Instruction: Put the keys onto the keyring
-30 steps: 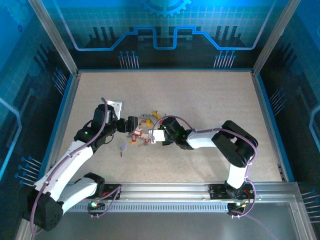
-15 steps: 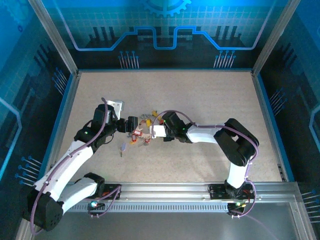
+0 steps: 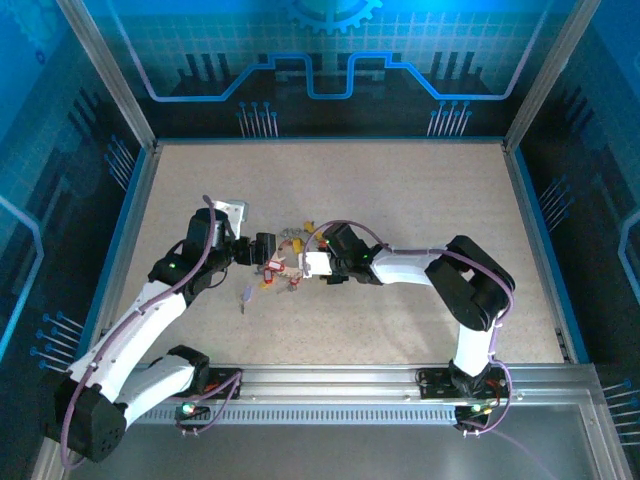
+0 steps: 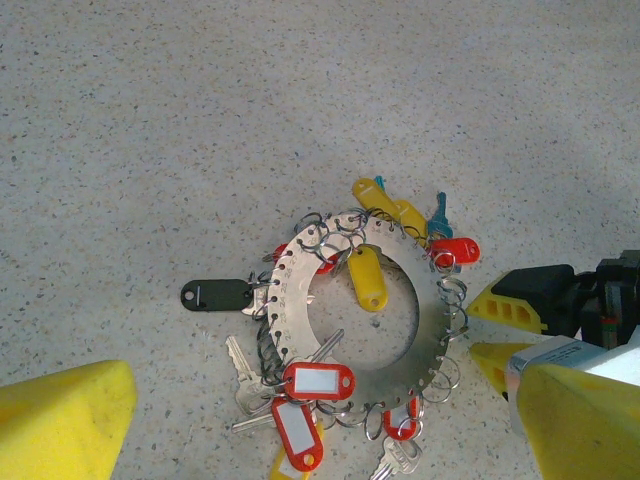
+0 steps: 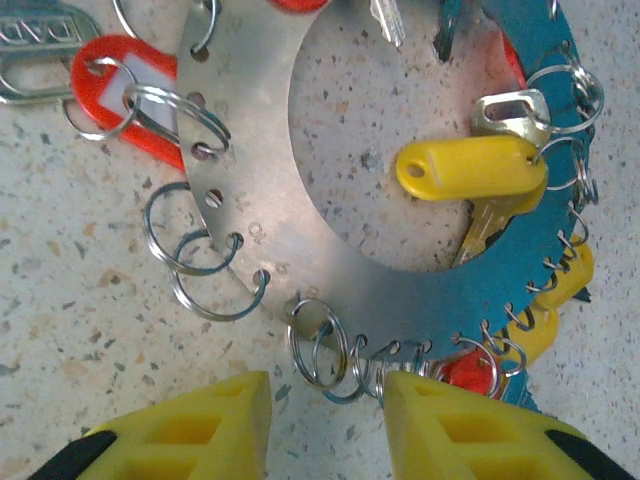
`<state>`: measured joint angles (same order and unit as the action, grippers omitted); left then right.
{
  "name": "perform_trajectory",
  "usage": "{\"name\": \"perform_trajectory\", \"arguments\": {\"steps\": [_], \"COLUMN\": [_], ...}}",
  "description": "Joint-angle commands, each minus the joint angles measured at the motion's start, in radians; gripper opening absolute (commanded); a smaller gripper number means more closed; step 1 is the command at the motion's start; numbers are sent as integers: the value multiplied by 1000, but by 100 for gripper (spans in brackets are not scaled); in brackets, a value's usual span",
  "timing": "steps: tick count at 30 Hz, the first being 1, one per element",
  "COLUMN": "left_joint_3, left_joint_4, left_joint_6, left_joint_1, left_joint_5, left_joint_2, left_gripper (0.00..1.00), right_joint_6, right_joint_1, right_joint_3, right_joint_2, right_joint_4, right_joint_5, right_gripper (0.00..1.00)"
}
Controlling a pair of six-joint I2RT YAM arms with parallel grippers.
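Keyring (image 4: 298,300) (image 5: 250,200) (image 3: 285,262), a wide flat grey metal ring with small holes along its rim, lies flat on the pale speckled table (image 4: 150,120) (image 3: 420,190), between the two arms. The left gripper (image 4: 325,405) (image 3: 264,254) hangs over one side of the keyring, its yellow fingers spread wide and holding nothing. The right gripper (image 5: 327,400) (image 4: 492,330) (image 3: 306,265) sits low at the opposite rim, fingers apart, their tips just short of a few wire split rings (image 5: 320,350) hooked through the holes. Small metal keys (image 4: 240,365) fan from the rim, with red plastic tags (image 4: 318,381) and a yellow plastic tag (image 5: 470,165) that lies in the open centre. A black plastic tag (image 4: 215,295) lies just beside the rim. One pale loose key (image 3: 244,295) lies apart on the table, nearer the left arm.
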<state>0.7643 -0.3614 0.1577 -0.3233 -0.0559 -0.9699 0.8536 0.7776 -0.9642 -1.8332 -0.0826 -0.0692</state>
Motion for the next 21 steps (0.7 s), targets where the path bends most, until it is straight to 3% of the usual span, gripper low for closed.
{"name": "perform_trajectory", "arguments": {"steps": [1, 15, 18, 21], "left_joint_3": [24, 12, 11, 12], "left_joint_4": [-13, 3, 3, 3], "left_joint_6": [4, 13, 11, 10], "left_joint_1": [9, 9, 9, 9], "left_joint_5": [3, -25, -26, -24], "left_joint_2": [4, 24, 25, 25], "left_gripper": [99, 99, 99, 99], "right_joint_6": [-15, -4, -3, 1], "right_joint_1": [1, -9, -11, -11], "right_joint_3": [-42, -150, -160, -165], "right_joint_2": [-17, -89, -93, -94], "right_joint_4": [36, 194, 211, 228], "right_joint_5": [44, 31, 39, 46], "right_gripper": [36, 34, 31, 22]}}
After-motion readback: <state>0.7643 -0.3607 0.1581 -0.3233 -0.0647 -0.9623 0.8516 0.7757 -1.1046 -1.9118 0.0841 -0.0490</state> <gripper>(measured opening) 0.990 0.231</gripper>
